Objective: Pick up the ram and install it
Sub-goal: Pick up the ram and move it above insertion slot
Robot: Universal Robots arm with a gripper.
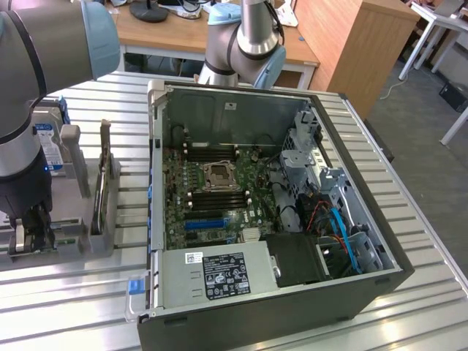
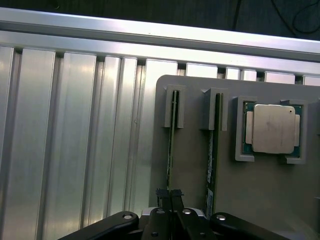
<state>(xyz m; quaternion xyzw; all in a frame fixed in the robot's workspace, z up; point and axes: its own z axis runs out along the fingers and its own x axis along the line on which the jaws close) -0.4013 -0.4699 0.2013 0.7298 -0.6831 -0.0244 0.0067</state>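
1 thin green ram (image 2: 171,145) on edge in grey slotted holder (image 2: 190,162), black gripper (image 2: 169,192) pinching it

The tool (image 2: 170,196), pinching one ram (image 2: 170,150), has a second stick (image 2: 212,155) just beside and the CPU (image 2: 272,129) beyond; its other flank is bare table (image 2: 75,140). The case (image 1: 219,110) lies open, drive cage (image 1: 303,150) and cables (image 1: 338,223) crowding the exterior view's right.
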